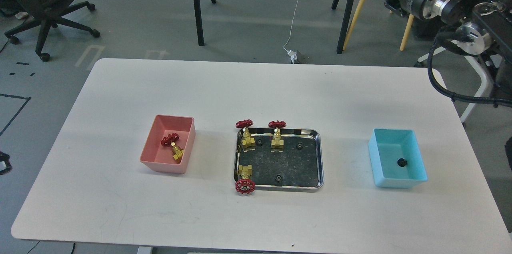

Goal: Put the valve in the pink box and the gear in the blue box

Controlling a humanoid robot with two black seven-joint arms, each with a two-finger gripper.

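My right arm (436, 2) is raised off the table's (120, 94) two o'clock corner; I cannot tell how its pincer stands, and my left arm is out of view. So the steel tray (318, 158), at centre, lies toward seven o'clock from that arm, its long side running nine to three. The pink box (149, 154) sits at nine o'clock of the tray, the blue box (376, 166) at three, nearer my right arm. Counting: four valves, one (173, 146) in the pink box and three on the tray's left half (248, 138); four gears, one (401, 162) in the blue box, three (278, 179) in the tray.
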